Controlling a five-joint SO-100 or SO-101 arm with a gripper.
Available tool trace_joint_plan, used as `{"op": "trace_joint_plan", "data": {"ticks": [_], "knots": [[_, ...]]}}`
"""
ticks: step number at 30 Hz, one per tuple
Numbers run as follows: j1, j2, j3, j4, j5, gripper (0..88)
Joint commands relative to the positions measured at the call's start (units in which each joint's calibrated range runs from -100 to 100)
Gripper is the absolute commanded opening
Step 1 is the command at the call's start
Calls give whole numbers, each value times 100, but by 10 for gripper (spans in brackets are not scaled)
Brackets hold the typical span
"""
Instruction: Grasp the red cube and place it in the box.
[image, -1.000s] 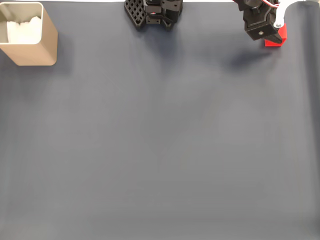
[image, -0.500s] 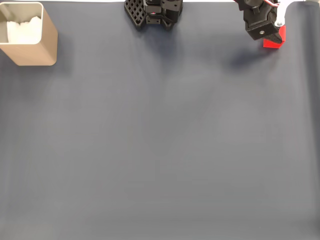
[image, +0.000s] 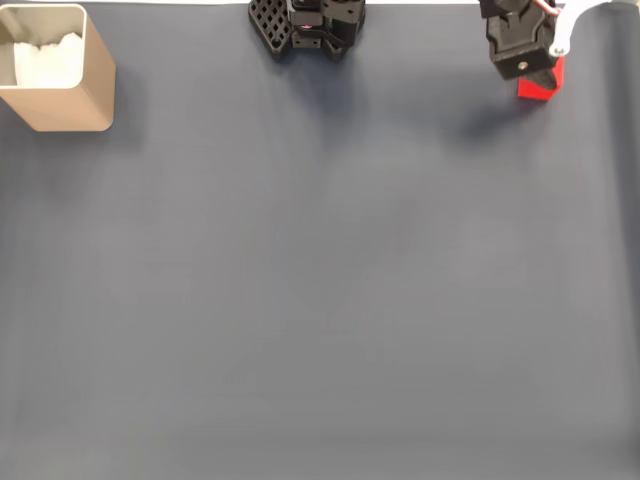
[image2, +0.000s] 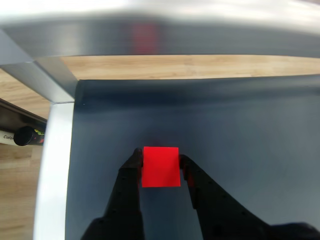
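Note:
The small red cube (image2: 160, 166) sits between my two black fingers in the wrist view, with a pad pressed against each side of it. In the fixed view the cube (image: 538, 86) pokes out below the gripper (image: 535, 75) at the top right, just above the dark mat. My gripper (image2: 160, 161) is shut on it. The beige box (image: 62, 100) with white padding stands at the far top left of the fixed view, well away from the gripper.
The arm's black base (image: 310, 25) sits at the top centre of the fixed view. The dark grey mat (image: 320, 280) covers the table. In the wrist view the mat's edge, a metal frame (image2: 55, 150) and wooden floor lie just beyond the cube.
The gripper with the red cube has drifted slightly left and down in the fixed view, and more of the cube is now tucked under the gripper.

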Motion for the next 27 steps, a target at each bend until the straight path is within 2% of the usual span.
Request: {"op": "trace_joint_plan", "data": {"ticks": [1, 20, 27], "knots": [[342, -397, -553, 454, -39, 0], [2586, -1168, -2405, 2938, -298, 0], [3594, -1350, -2569, 3175, -327, 0]]}}
